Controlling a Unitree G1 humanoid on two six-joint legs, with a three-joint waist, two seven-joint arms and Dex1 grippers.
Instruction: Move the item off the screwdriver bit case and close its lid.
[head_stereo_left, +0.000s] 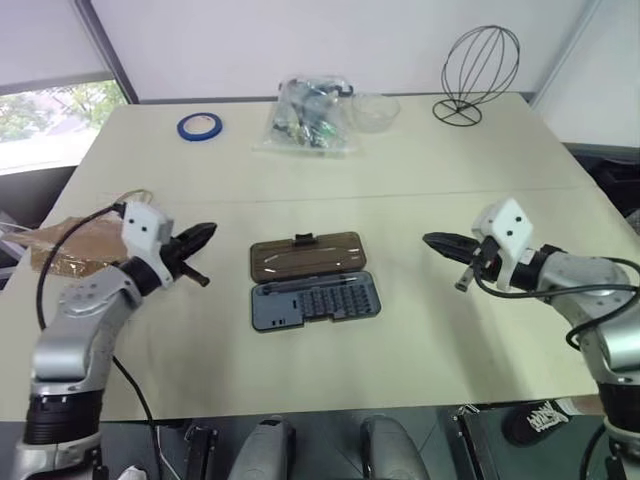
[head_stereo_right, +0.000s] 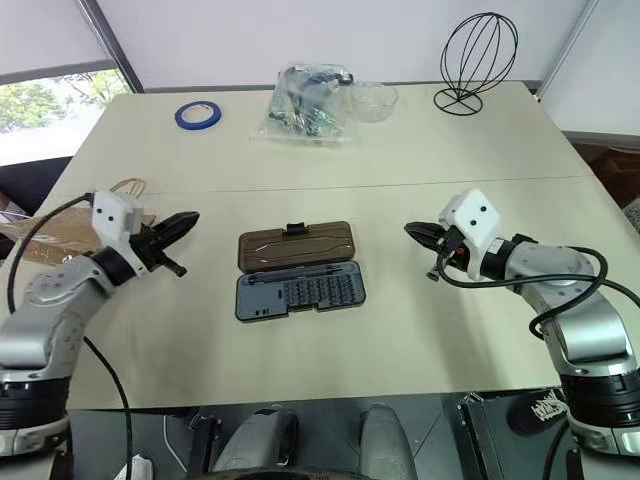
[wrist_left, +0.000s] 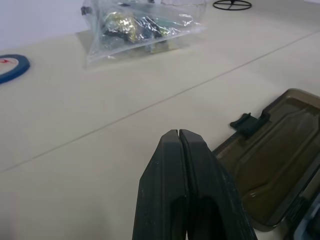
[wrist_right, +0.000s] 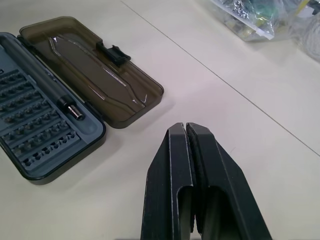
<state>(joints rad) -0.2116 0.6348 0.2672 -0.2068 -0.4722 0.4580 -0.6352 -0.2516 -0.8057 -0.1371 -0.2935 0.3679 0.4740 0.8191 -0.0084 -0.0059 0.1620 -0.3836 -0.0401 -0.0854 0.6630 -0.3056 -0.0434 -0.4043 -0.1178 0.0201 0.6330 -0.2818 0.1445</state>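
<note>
Left gripper (head_stereo_left: 205, 233) clenched, empty, I see right gripper (head_stereo_left: 432, 241) same, both flanking screwdriver bit case (head_stereo_left: 315, 301), apart from it; lid (head_stereo_left: 306, 255) lying open flat on table (head_stereo_left: 420, 170).

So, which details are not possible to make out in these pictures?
- Clear plastic bag: its contents are jumbled behind crinkled plastic in the eye views, too small to name.
- Screwdriver bit case: the tray's left end is cut off by the right wrist view's edge.
- Lid: partly hidden behind the left gripper, whose jaws are shut, and cut off by the left wrist view's edge.
</note>
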